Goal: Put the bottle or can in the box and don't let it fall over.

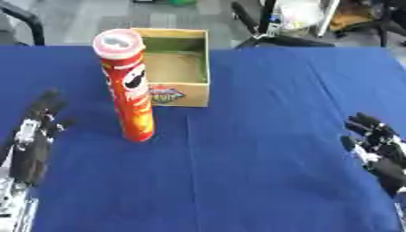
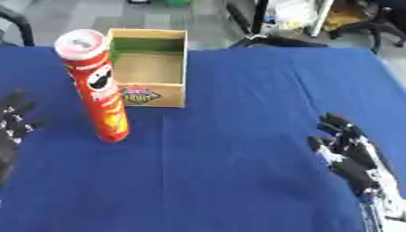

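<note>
Red can (image 1: 130, 86): tall tube with a pale lid, standing upright on the blue tabletop (image 1: 269, 149), ahead and to the right of the left hand (image 1: 36, 140) and apart from it, well across from the right hand (image 2: 349, 154). Cardboard box (image 1: 181, 68): open-topped, just behind the can, farther from both hands. Both hands hover near the lower corners with fingers extended and relaxed, holding nothing.

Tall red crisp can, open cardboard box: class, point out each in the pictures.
Tall red crisp can (image 1: 133, 97), left eye view, mid body.
Open cardboard box (image 2: 146, 96), right eye view, front wall.
</note>
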Tool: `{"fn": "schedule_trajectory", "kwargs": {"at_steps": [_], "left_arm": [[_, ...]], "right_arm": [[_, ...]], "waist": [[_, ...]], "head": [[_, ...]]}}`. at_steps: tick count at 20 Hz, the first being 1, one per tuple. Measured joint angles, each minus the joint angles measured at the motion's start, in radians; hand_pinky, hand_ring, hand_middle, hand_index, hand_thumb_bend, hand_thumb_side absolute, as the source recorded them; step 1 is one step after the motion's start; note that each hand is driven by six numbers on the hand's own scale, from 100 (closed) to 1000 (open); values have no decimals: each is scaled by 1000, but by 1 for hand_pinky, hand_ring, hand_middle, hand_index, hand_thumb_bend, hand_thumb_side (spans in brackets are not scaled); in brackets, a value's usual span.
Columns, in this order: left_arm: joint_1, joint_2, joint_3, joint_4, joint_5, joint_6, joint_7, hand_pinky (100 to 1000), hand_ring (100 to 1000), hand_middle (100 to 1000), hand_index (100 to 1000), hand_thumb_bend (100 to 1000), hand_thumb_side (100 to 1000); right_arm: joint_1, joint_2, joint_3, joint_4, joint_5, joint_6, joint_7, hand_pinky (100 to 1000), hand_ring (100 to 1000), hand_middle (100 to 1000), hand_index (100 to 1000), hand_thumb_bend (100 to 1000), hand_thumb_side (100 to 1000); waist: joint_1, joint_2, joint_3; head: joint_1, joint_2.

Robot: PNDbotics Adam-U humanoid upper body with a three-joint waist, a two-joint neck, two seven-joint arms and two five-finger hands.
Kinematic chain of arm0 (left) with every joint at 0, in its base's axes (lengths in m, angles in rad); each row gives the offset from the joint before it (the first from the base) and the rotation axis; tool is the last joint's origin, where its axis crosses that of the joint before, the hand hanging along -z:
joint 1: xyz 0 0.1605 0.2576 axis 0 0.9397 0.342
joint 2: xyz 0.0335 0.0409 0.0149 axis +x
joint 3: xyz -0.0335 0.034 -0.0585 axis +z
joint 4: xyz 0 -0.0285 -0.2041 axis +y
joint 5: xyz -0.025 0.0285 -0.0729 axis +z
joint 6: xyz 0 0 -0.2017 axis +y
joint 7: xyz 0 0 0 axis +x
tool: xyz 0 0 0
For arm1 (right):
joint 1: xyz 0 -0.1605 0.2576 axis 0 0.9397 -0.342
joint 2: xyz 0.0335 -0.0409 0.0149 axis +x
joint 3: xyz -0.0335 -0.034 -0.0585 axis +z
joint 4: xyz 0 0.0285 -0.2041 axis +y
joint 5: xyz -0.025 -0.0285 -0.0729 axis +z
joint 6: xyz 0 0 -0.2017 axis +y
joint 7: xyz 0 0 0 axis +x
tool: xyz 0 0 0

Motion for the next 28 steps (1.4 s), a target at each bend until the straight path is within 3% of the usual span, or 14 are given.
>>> {"fn": "schedule_trajectory", "kwargs": {"at_steps": [12, 18, 24, 28], "left_arm": [[-1, 0, 0, 0, 0, 5, 3, 798, 1000, 1000, 977, 363, 860], [-36, 27, 0, -3, -56, 32, 47, 786, 1000, 1000, 989, 326, 769], [-84, 83, -17, -26, -142, 37, 55, 801, 1000, 1000, 1000, 464, 605], [-118, 108, -35, -28, -168, 34, 35, 789, 1000, 1000, 1000, 556, 549]], "right_arm": [[0, 0, 0, 0, 0, 0, 0, 804, 896, 837, 856, 419, 125], [0, 0, 0, 0, 0, 0, 0, 805, 896, 837, 856, 419, 125], [1, 0, 0, 0, 0, 0, 0, 805, 896, 837, 856, 419, 124], [1, 0, 0, 0, 0, 1, 1, 805, 896, 837, 856, 419, 124]], "waist": [[1, 0, -3], [1, 0, -4], [1, 0, -5], [1, 0, -5]], "head": [[0, -6], [1, -7], [2, -7], [2, -7]]}}
